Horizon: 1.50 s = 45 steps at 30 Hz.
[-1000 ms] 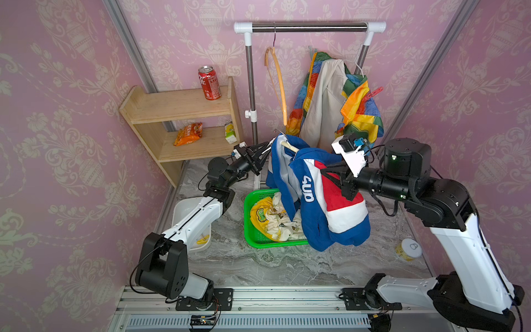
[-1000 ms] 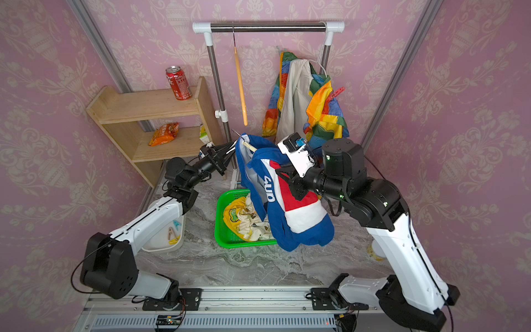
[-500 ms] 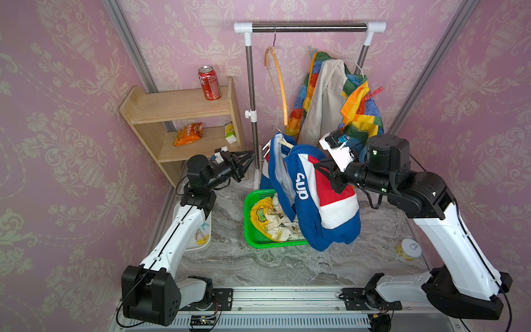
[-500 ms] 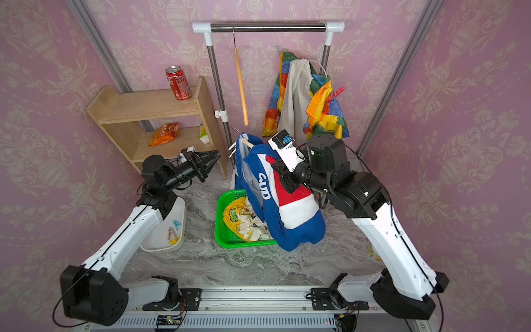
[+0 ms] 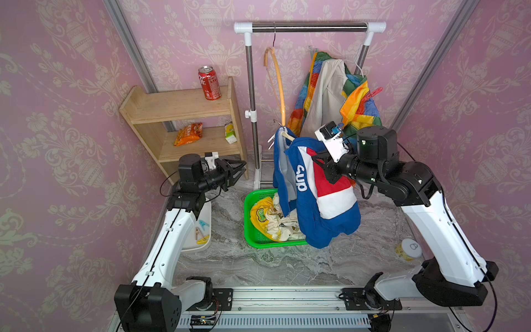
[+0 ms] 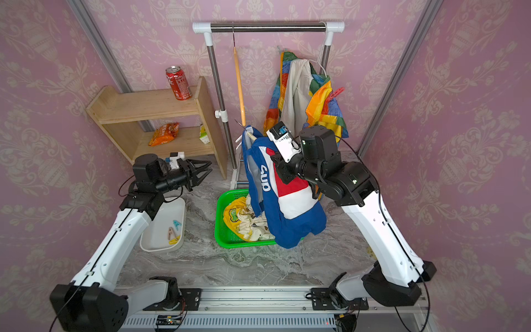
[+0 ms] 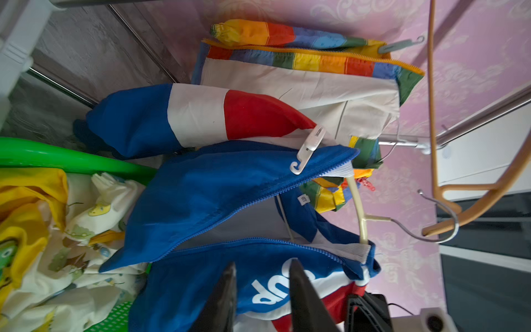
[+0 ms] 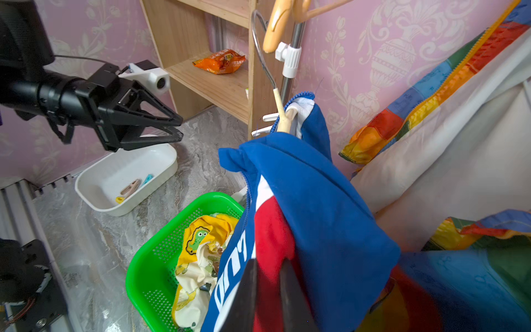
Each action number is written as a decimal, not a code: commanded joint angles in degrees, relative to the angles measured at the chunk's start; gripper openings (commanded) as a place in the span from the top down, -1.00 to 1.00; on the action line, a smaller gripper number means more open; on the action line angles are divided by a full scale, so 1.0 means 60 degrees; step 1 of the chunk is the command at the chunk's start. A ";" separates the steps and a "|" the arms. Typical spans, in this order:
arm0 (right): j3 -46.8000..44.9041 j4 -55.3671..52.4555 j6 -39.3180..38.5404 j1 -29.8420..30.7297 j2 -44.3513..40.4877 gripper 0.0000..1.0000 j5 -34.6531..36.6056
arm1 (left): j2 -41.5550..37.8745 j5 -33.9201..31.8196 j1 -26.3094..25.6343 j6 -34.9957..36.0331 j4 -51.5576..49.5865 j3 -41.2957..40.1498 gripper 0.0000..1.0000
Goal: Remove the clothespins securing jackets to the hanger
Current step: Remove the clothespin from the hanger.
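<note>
Right end effector (image 8: 268, 267) is clenched on the blue-red-white jacket (image 5: 316, 218), which drapes from its cream hanger (image 7: 356, 201) over the green basket (image 5: 247, 227). A pale clothespin (image 7: 309, 148) bites the jacket's zipper edge. Left end effector (image 8: 179, 128) hangs released and empty near the white tray (image 8: 129, 211) on the worktop, where three clothespins (image 8: 130, 186) lie. A red clothespin (image 5: 373, 94) grips the rainbow jacket (image 5: 324, 95).

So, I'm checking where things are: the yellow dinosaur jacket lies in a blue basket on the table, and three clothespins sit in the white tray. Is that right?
Not quite: the basket is green, not blue, as both top views show. The rest stands: the yellow dinosaur jacket lies in it, and three clothespins sit in the white tray.
</note>
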 commanded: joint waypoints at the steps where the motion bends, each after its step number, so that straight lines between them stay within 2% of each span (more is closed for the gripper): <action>1: 0.1318 -0.0298 0.0348 -0.0300 0.0277 1.00 -0.1666 | -0.0008 -0.0561 -0.0489 0.5165 -0.2818 0.1906 -0.98; 3: 0.1987 -0.0971 0.0570 -0.0503 0.0628 1.00 -0.2459 | -0.0133 -0.1346 -0.0655 0.6661 -0.3211 0.2313 -0.98; 8: 0.3218 -0.1989 0.1368 -0.0864 0.1284 0.96 -0.3703 | -0.0434 -0.2474 -0.0901 0.9000 -0.3371 0.2113 -0.90; 9: 0.3395 -0.2067 0.1535 -0.0922 0.1417 0.95 -0.3869 | -0.0506 -0.2786 -0.1125 0.9644 -0.3478 0.2028 -0.87; 11: 0.4006 -0.2474 0.1867 -0.1082 0.1845 0.94 -0.4360 | -0.0802 -0.4426 -0.2107 1.1716 -0.3812 0.1759 -0.82; 13: 0.4472 -0.2829 0.2082 -0.1187 0.2178 0.94 -0.4830 | -0.1029 -0.5566 -0.2745 1.3233 -0.3797 0.1419 -0.75; 16: 0.4618 -0.3001 0.2340 -0.1243 0.2346 0.93 -0.5245 | -0.1415 -0.6597 -0.3148 1.4796 -0.3164 0.0711 -0.68; 23: 0.4291 -0.3118 0.2589 -0.1276 0.2343 0.89 -0.5387 | -0.1633 -0.7514 -0.3166 1.6514 -0.2214 0.0438 -0.29; 27: 0.4298 -0.3079 0.2629 -0.1284 0.2355 0.88 -0.5794 | -0.1115 -0.7304 -0.3166 1.7026 -0.2265 0.0709 -0.27; 34: 0.3877 -0.2788 0.2766 -0.1280 0.2151 0.88 -0.5718 | -0.0720 -0.7007 -0.3161 1.7166 -0.1972 0.0827 -0.31; 37: 0.3842 -0.2771 0.2795 -0.1269 0.2132 0.87 -0.5704 | -0.0626 -0.7000 -0.3152 1.7218 -0.1941 0.0845 -0.21; 41: 0.3826 -0.2761 0.2803 -0.1270 0.2107 0.86 -0.5643 | -0.0522 -0.6961 -0.3151 1.7152 -0.1899 0.0903 0.12; 42: 0.3811 -0.2729 0.2803 -0.1270 0.2085 0.86 -0.5647 | -0.0490 -0.7002 -0.3159 1.7152 -0.1910 0.0904 0.13; 45: 0.3811 -0.2622 0.2831 -0.1262 0.2020 0.86 -0.5820 | -0.0432 -0.7092 -0.3144 1.7167 -0.1941 0.0889 0.00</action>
